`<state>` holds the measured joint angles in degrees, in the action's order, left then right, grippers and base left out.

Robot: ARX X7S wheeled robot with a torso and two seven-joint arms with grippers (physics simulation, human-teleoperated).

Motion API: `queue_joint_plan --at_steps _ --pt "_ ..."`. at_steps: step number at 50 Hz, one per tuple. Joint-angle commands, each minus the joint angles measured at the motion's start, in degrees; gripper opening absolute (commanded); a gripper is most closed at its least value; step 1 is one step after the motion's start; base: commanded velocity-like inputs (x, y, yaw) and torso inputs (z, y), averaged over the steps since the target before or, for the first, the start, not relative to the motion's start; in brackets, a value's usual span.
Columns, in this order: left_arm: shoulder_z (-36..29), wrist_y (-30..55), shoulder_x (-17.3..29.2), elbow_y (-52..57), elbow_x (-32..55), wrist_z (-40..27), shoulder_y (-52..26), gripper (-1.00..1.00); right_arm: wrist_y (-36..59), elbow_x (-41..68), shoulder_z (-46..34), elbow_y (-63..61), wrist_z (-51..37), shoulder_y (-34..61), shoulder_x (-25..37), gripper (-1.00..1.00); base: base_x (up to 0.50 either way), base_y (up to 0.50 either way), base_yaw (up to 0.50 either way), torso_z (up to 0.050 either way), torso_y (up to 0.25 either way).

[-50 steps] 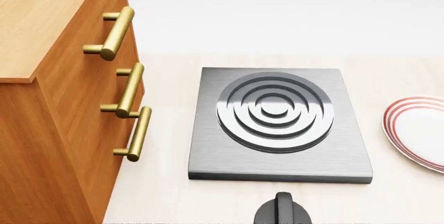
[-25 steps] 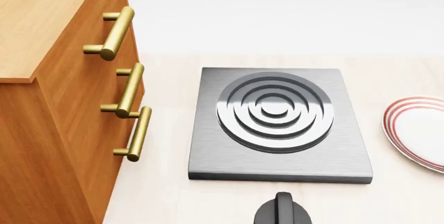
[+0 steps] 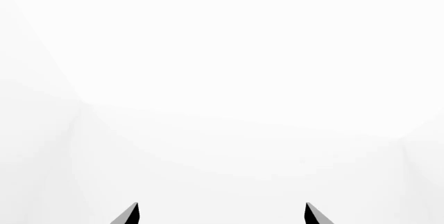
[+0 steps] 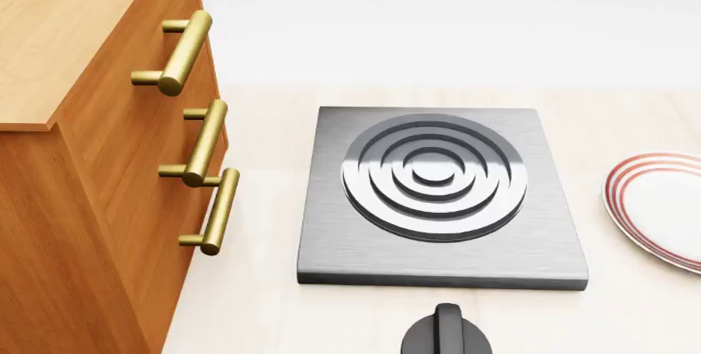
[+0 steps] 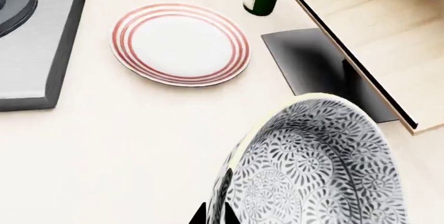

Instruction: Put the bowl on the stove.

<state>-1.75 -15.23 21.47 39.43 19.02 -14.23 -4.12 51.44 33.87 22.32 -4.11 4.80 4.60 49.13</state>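
Gripping one bowl (image 5: 319, 172) apparently, right gripper (image 5: 211, 214), one stove (image 4: 438, 198), left gripper (image 3: 220, 213) wide.

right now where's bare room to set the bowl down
The stove top is bare, and so is the counter strip between the stove and the plate. It is tight between the stove and the drawers, and at the front by the knob. The bowl sits by the right gripper.
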Motion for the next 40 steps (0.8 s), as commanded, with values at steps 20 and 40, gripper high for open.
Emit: queue_joint_plan --at_steps 20,40 --pt "-0.24 -0.10 0.46 0.05 0.27 -0.54 -0.13 1.00 7.30 2.74 -22.48 -7.52 4.91 35.86 3.96 -1.00 0.00 0.00 0.00 0.000 0.000" --pt "-0.31 -0.30 0.69 0.02 0.45 -0.89 -0.28 1.00 4.08 -4.04 -39.96 3.07 11.26 56.75 -5.90 -1.00 0.00 0.00 0.00 0.000 0.000"
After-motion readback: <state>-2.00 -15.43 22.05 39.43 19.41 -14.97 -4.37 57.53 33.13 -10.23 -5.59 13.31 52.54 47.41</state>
